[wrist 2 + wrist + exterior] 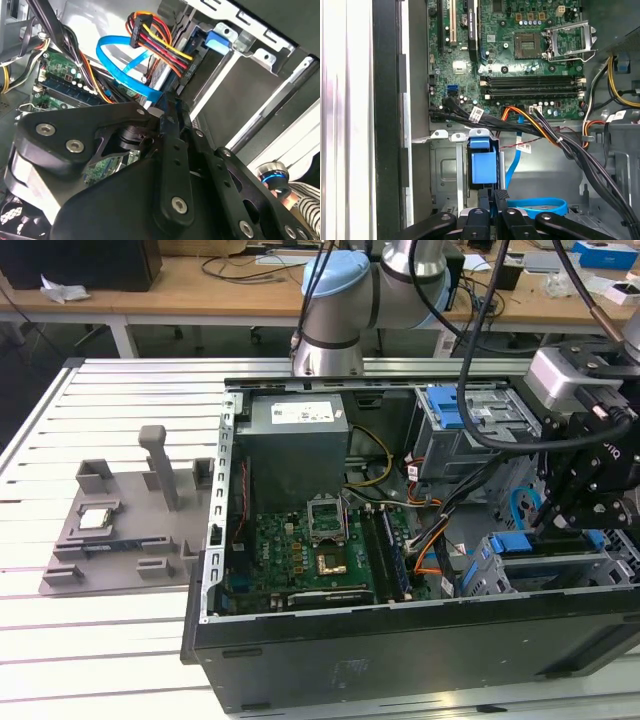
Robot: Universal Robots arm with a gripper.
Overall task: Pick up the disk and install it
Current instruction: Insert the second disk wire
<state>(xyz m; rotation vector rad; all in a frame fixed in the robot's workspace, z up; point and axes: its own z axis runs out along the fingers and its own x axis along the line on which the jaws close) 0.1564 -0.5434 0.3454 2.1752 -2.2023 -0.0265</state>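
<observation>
The disk (556,558) sits in the drive bay at the near corner of the open computer case, on the exterior view's right, with blue carrier rails along its edges. In the first wrist view its blue carrier end (483,164) stands upright in the metal bay. My gripper (548,526) hangs straight over it. The black fingers (503,202) are drawn close together, and the gripper (495,194) touches the carrier's edge. The fingers pinch the carrier. In the second wrist view the gripper (168,109) points into the bay beside a blue data cable (120,70).
Black, orange and red-yellow cable bundles (555,140) cross from the motherboard (310,560) towards the bay. A grey power supply (295,435) fills the case's far corner. On the exterior view's left a grey fixture (120,530) holds a small square chip (95,519).
</observation>
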